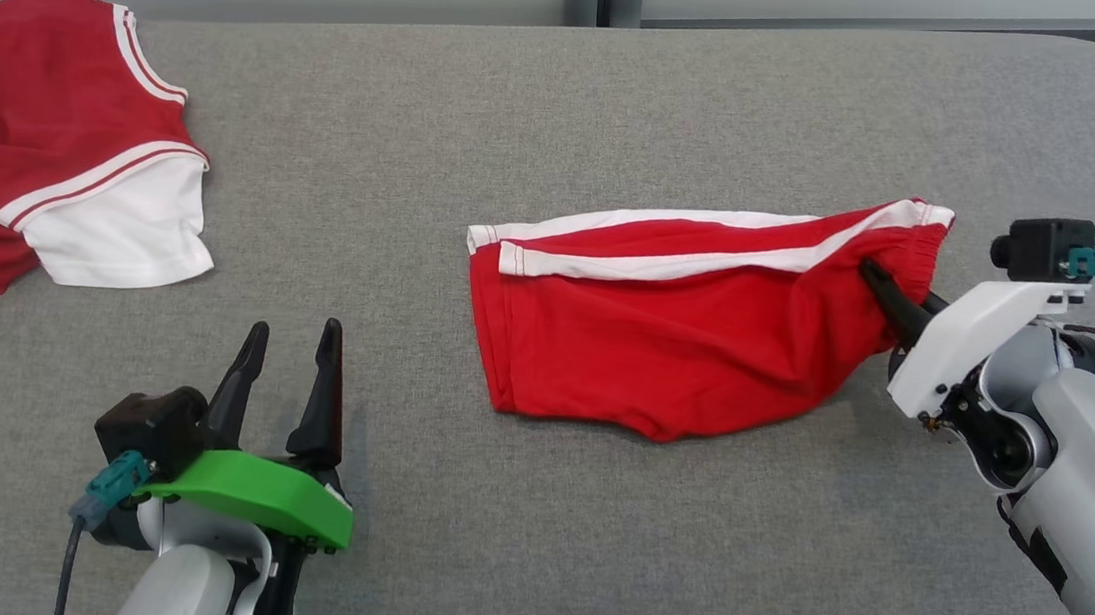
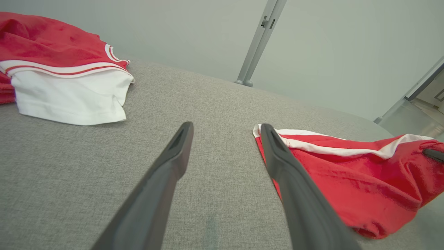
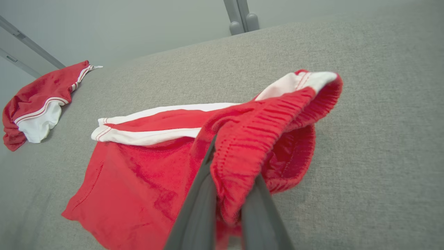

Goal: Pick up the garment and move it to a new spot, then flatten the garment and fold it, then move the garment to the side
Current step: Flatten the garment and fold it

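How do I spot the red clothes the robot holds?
On the grey cushion, look toward the robot's right. The red shorts lie there, waistband pinched by the right tool. Unlike the red shirt far left, they have long white stripes, no white sleeve.

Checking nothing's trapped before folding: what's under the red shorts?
The red shorts lie on the grey cushion, which shows bare all around them. The right gripper pinches the waistband, that end lifted. Anything beneath the flat part is covered.
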You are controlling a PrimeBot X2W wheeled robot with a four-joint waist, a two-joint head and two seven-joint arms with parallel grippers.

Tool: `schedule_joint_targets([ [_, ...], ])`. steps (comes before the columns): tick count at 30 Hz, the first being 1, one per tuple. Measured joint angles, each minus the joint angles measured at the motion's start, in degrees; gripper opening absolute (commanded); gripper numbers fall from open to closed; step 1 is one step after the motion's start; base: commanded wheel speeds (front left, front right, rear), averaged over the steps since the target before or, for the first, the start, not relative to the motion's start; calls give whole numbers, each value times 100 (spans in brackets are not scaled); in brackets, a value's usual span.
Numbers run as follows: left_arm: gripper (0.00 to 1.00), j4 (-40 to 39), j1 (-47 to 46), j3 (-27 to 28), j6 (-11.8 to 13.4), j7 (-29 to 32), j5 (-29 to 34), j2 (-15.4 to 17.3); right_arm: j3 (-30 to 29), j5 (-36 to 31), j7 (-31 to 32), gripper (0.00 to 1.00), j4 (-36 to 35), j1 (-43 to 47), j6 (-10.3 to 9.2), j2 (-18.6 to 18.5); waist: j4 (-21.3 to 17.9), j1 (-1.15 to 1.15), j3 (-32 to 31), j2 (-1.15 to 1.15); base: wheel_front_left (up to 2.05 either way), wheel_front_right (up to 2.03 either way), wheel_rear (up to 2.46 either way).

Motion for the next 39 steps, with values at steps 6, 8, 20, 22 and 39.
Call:
schedule_joint_targets([
  [6, 100, -82, 2, -129, 0, 0, -56, 2, 597, -205, 169, 0, -530, -214, 0, -3, 59, 0, -71, 0, 0, 0, 0],
  [8, 100, -91, 4, -152, 0, 0, -65, 3, 802, -253, 247, 0, -689, -276, 0, 3, 92, 0, -104, 0, 0, 0, 0],
  [20, 100, -158, 54, -388, 0, 0, -374, 7, 1671, -372, 929, 0, -943, -716, 0, 105, 417, 0, -265, 0, 0, 0, 0],
  [22, 100, -180, 56, -458, 1, 0, -415, 10, 1748, -375, 1057, 0, -894, -783, 0, 109, 500, 0, -275, 0, 0, 0, 0],
  [39, 100, -302, 59, -1124, 19, 0, -720, 46, 2380, -513, 1815, 0, -267, -1071, 0, 376, 1411, 0, -377, 0, 0, 0, 0],
])
